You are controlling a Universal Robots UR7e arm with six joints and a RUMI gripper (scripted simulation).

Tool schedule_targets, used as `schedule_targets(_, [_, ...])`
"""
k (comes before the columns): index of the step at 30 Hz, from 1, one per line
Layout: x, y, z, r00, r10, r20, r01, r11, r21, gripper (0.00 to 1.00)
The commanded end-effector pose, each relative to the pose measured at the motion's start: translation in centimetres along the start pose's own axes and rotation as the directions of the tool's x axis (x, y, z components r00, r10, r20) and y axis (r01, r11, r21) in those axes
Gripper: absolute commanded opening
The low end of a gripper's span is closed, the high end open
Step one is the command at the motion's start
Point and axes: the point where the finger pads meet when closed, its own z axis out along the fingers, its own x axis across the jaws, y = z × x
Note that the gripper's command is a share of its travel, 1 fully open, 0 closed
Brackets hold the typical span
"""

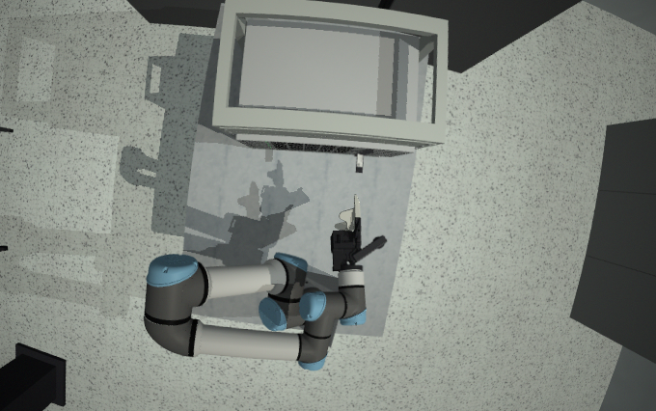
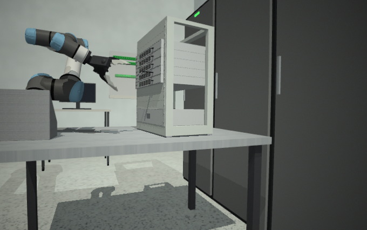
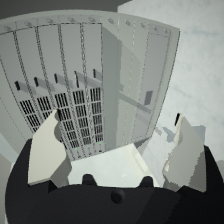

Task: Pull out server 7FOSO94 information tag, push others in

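Note:
The pale grey rack [image 1: 329, 119] [image 2: 169, 81] [image 3: 165, 47] stands upright on the table. Several servers with black grilles [image 2: 144, 67] [image 3: 90, 45] fill its upper part. One information tag [image 1: 359, 163] [image 2: 146, 71] sticks out from the fourth server from the top; in the wrist view it is the thin upright piece [image 3: 76, 79]. The other tags show only short dark ends, such as the top server's tag [image 3: 17, 85] and the bottom server's tag [image 3: 95, 73]. No service tag is readable. My gripper [image 1: 352, 205] [image 2: 123, 76] [image 3: 118, 111] is open and empty, in front of the rack, apart from it and the tags.
The table [image 2: 235, 140] carries the rack and a grey block [image 2: 24, 116] by the arm's base. Tall dark cabinets [image 2: 243, 81] stand behind the rack. A monitor [image 2: 89, 93] stands on another desk in the background. The rack's lower front has plain panels.

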Motion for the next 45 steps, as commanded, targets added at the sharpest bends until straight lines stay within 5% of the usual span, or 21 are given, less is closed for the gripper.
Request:
schedule_targets(1, [0.02,-0.07,-0.01,1.0,0.0,-0.013,0.0,1.0,0.005,1.0])
schedule_targets(45, [0.1,-0.68,-0.17,0.992,0.01,-0.124,-0.003,0.998,0.061,1.0])
